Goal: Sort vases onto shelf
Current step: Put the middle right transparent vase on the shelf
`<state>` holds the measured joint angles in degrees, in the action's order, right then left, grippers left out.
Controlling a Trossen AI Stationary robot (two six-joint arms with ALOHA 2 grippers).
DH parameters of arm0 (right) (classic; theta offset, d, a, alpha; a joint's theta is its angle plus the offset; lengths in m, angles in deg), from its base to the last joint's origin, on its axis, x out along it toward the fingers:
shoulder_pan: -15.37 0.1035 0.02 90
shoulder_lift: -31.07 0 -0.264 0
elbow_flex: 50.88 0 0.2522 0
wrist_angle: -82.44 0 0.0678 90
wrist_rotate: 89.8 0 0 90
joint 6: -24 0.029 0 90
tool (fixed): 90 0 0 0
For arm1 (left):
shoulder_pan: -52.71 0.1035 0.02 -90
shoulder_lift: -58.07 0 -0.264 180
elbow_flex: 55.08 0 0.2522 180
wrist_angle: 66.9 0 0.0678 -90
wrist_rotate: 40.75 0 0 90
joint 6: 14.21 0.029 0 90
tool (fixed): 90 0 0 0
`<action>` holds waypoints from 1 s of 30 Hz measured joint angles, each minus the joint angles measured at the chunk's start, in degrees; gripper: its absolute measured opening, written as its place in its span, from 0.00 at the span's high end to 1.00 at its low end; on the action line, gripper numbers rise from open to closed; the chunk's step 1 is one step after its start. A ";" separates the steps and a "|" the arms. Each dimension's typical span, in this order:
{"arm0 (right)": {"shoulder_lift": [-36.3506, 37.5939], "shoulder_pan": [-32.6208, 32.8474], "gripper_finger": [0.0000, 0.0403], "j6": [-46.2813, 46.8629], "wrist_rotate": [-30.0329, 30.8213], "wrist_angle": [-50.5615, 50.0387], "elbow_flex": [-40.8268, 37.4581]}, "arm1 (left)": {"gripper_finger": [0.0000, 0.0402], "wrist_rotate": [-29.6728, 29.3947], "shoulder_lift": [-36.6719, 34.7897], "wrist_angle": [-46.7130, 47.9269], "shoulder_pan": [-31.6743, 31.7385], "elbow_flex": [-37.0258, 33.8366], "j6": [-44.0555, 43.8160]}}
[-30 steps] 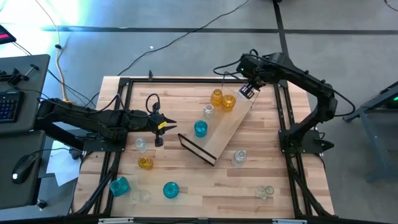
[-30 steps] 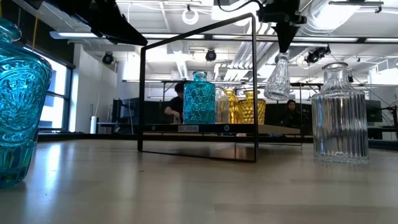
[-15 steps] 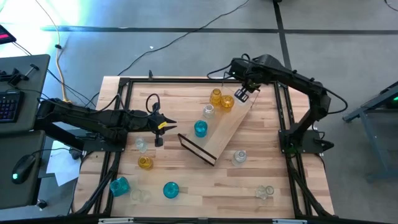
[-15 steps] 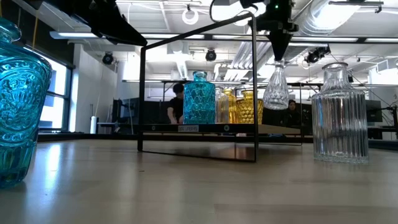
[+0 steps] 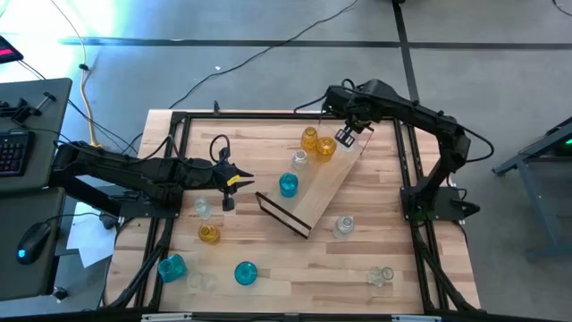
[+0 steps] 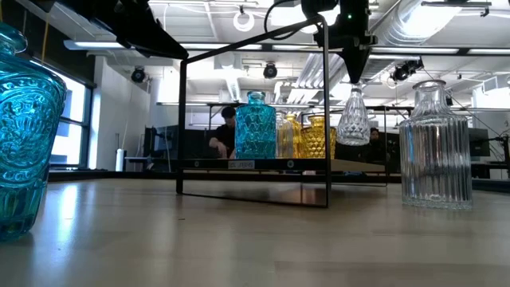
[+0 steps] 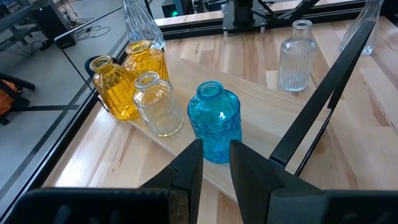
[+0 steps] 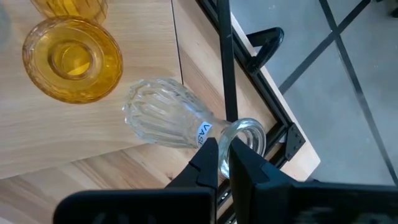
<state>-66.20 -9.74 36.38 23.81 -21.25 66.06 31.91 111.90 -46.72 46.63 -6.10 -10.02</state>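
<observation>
A grey floor crossed by cables surrounds the wooden counter (image 5: 268, 277) in the high view, where the shelf (image 5: 331, 183) lies at a slant near the middle. Two amber vases (image 5: 319, 144), a clear one (image 5: 300, 159) and a teal vase (image 5: 288, 185) already stand along it, grouped by colour, probably the sorting the task asks for. The right gripper (image 5: 345, 137) hangs over the shelf's far end just beside the amber pair, while the left gripper (image 5: 229, 182) waits well to the side, above the counter. Loose vases lie scattered on the counter, near its front and sides. In the low view, past a big teal vase close by and a ribbed clear bottle (image 6: 435, 147), the shelf's black wire frame (image 6: 255, 119) rises, and a flared clear vase (image 6: 352, 118) dangles from above by its neck, its base apparently just clear of the board, likely so it can be lowered upright into a free spot. People sit in the room behind. The left wrist view shows that arm's fingers (image 7: 188, 171) partly open, with nothing between them, aimed at the teal vase on the shelf. The right wrist view shows its fingers (image 8: 208, 160) clamped on the clear vase's neck just under the rim, the body over bare board beside an amber vase (image 8: 72, 58).
</observation>
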 joint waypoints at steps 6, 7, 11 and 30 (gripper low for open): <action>0.00 -0.01 1.00 -0.03 0.37 1.31 0.00 | 0.82 0.00 -0.01 -0.02 0.00 0.00 -0.03; -0.01 -0.01 1.00 -0.03 0.57 1.33 0.00 | 0.82 0.00 0.00 0.00 0.00 0.00 -0.03; -0.91 -0.01 1.00 -0.02 0.96 1.51 0.00 | 0.82 0.02 -0.01 0.00 0.00 0.00 -0.03; -6.80 -1.88 1.00 -5.00 1.92 8.03 0.00 | 0.82 0.07 0.01 0.22 0.00 0.00 -0.05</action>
<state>-73.00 -11.63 31.37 25.74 -13.22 66.06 31.97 111.91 -46.50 46.63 -6.10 -10.07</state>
